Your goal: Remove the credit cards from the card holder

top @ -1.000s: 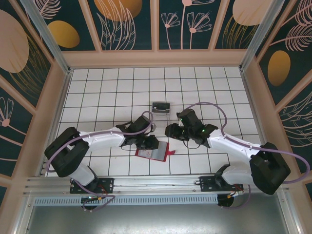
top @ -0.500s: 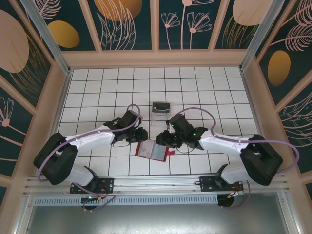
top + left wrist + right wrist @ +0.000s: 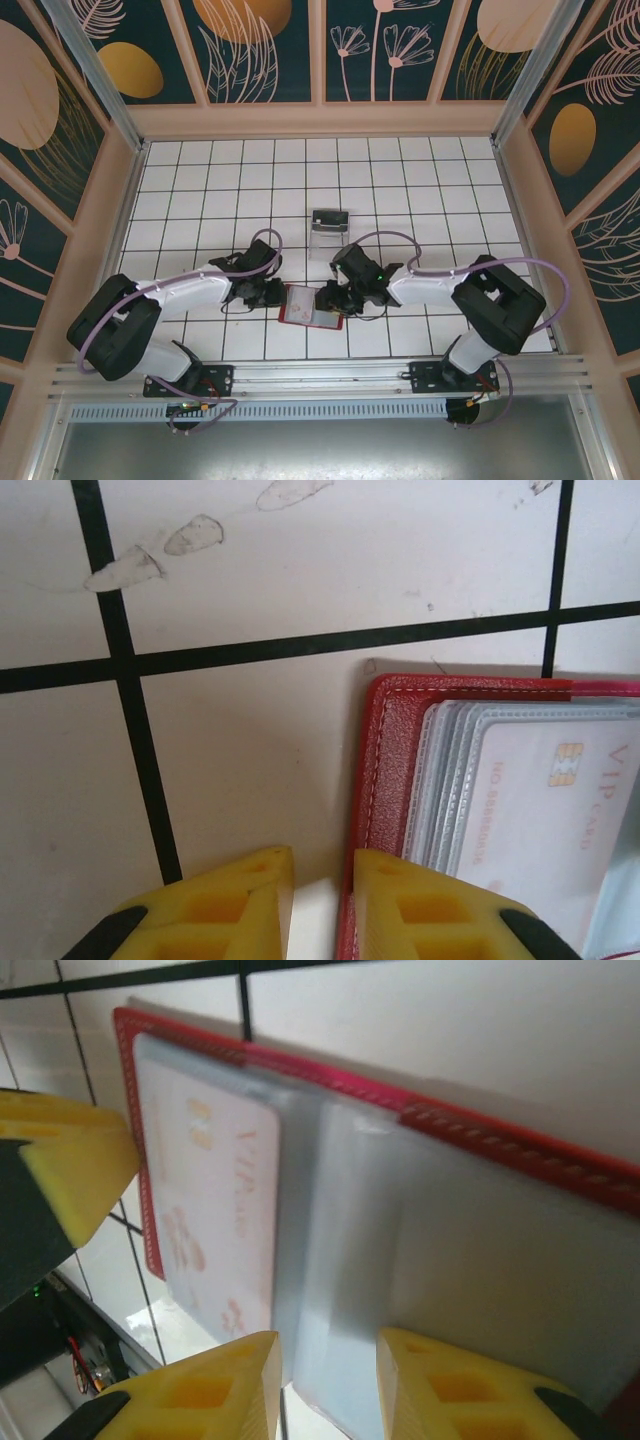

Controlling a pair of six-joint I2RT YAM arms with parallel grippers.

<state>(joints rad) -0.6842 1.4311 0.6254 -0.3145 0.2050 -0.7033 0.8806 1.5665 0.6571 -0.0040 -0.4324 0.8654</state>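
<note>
At card holder (image 3: 385, 780) edge: L tool (image 3: 322, 895); over its sleeves (image 3: 450, 1290): R tool (image 3: 328, 1380); both slightly apart.

You're working in a robotics lab test cell, not a lived-in room. The counter (image 3: 200, 190) is a white surface ruled in a black grid. It is boxed in by wood-framed wall panels (image 3: 265, 50) printed with flowers and leaves on dark teal, with bare aluminium posts (image 3: 95, 75) at the corners. Along your near edge runs an aluminium rail (image 3: 320, 378) carrying the left arm (image 3: 190, 290) and right arm (image 3: 430, 288), both cabled in purple, meeting over a red card holder (image 3: 303, 308).
</note>
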